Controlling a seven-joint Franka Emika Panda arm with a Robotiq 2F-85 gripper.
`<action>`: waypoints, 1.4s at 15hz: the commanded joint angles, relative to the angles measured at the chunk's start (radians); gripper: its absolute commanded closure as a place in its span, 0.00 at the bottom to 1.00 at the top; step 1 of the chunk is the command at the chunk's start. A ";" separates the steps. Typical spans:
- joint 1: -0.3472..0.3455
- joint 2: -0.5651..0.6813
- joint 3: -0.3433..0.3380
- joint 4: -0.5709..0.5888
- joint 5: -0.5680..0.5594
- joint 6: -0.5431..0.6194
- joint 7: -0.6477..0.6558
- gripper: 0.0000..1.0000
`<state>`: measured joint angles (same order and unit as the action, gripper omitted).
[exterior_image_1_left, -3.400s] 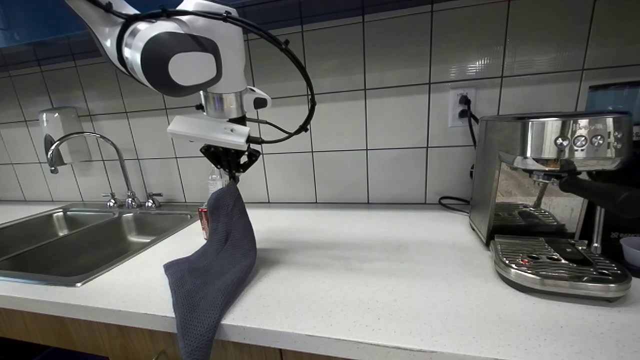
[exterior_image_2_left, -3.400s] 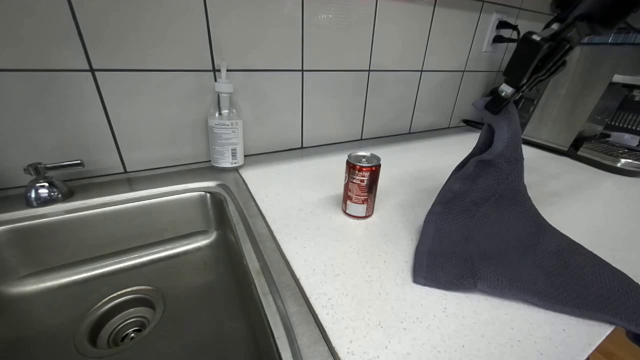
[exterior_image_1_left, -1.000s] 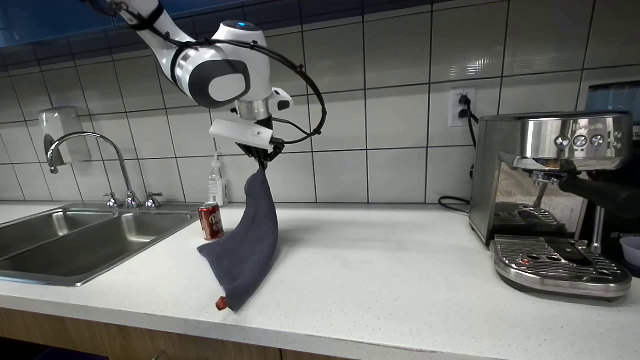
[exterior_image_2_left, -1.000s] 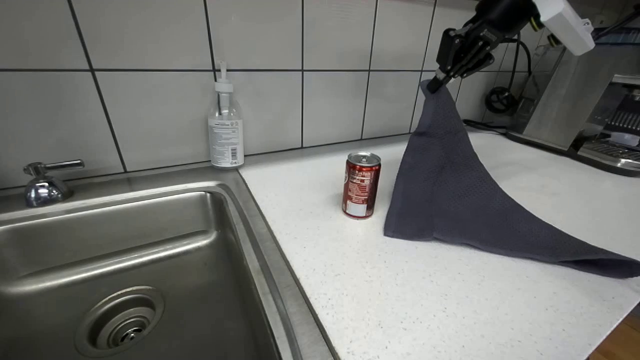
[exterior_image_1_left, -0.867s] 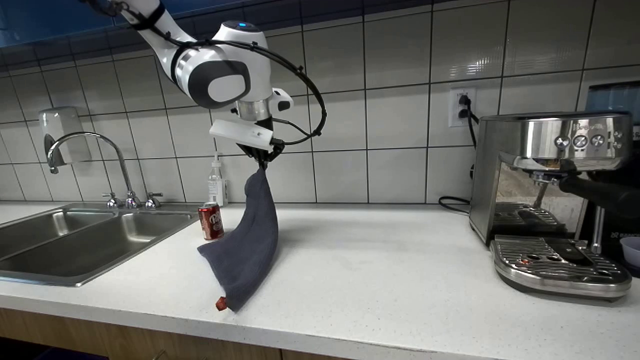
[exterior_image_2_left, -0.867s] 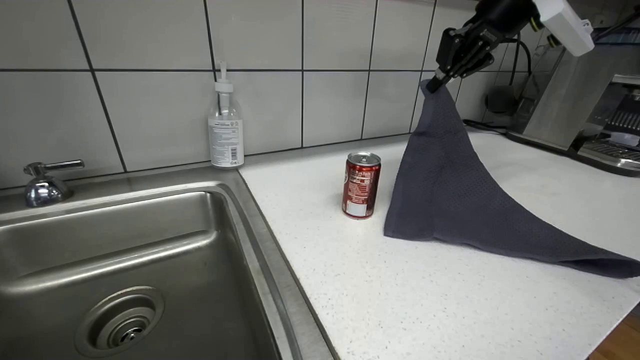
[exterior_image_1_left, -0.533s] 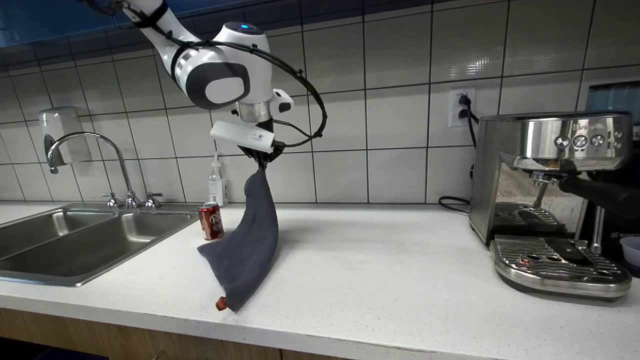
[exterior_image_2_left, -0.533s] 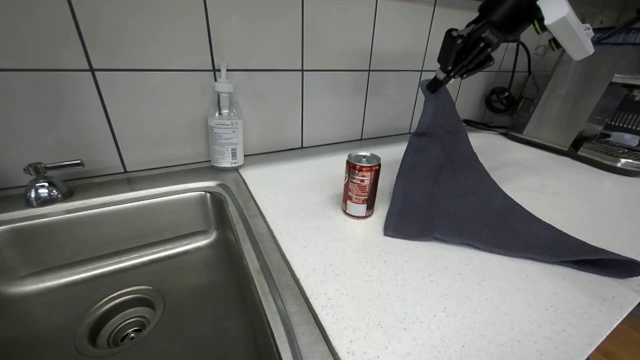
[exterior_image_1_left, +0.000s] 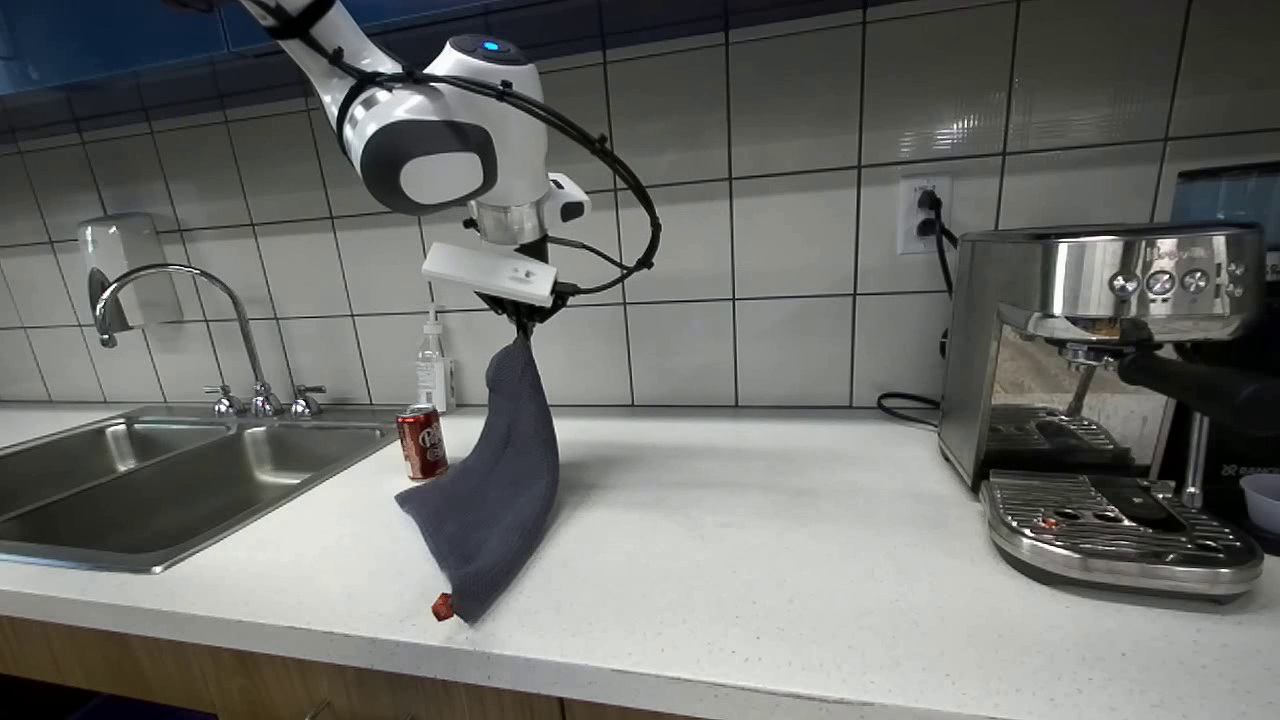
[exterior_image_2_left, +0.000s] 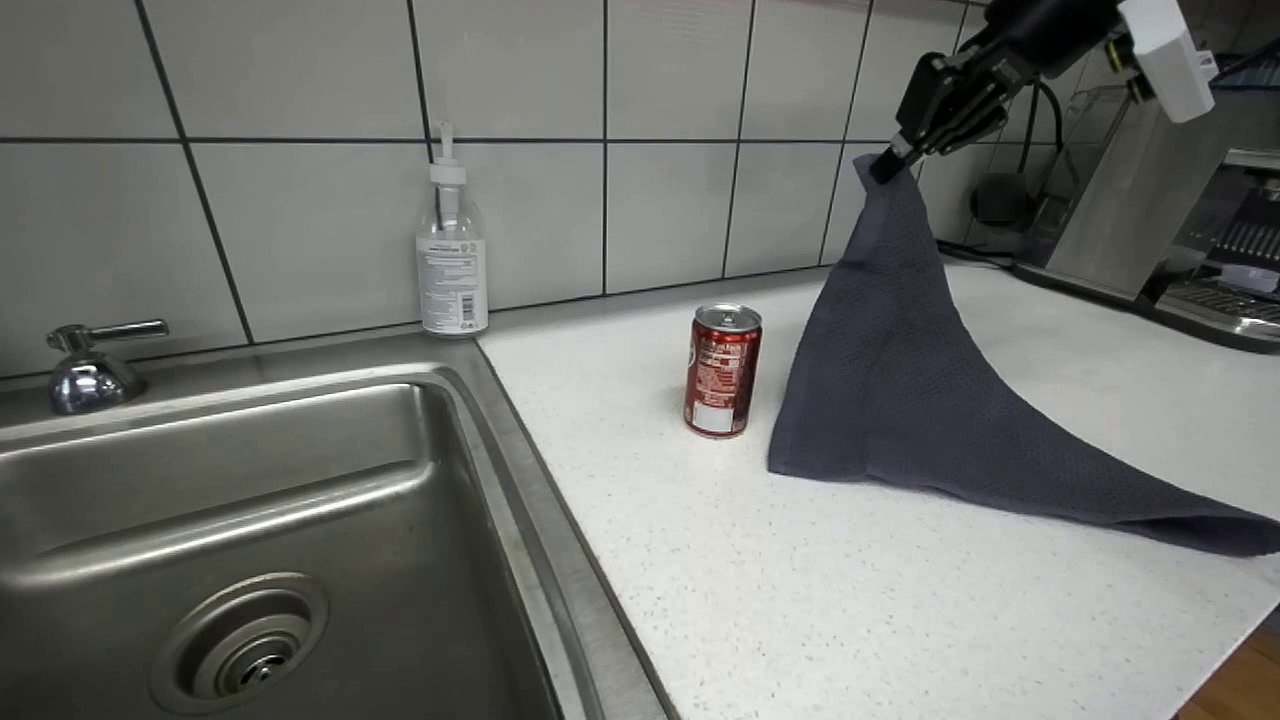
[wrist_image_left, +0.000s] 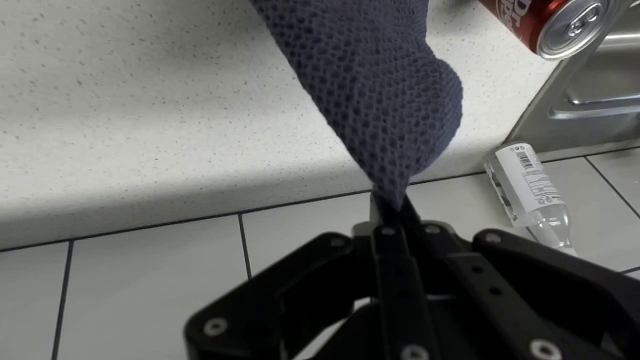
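A dark grey-blue waffle towel hangs from my gripper, its lower end spread on the white counter. In the wrist view the gripper is shut on a pinched corner of the towel; the cloth hides part of the fingertips. The same grip shows in an exterior view, where the towel slopes down from the gripper. Beside the cloth, on the sink side, a red soda can stands upright. A small red object peeks out at the towel's lower corner, mostly covered.
A steel double sink with a faucet lies past the can. Against the tiled wall stands a clear pump bottle. An espresso machine occupies the counter's far end, its cord plugged into a wall outlet.
Over the last seconds the gripper moved away from the counter's front edge, pulling the towel fully onto the counter and uncovering the small red object. Lately it has shifted only slightly.
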<state>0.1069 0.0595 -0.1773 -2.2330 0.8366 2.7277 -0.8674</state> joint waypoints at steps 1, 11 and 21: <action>-0.007 -0.061 -0.008 -0.062 -0.007 -0.006 -0.060 0.99; -0.012 -0.151 -0.039 -0.175 -0.145 -0.012 -0.058 0.99; -0.020 -0.258 -0.041 -0.302 -0.351 -0.041 -0.005 0.99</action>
<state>0.1004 -0.1314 -0.2287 -2.4801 0.5456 2.7195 -0.9058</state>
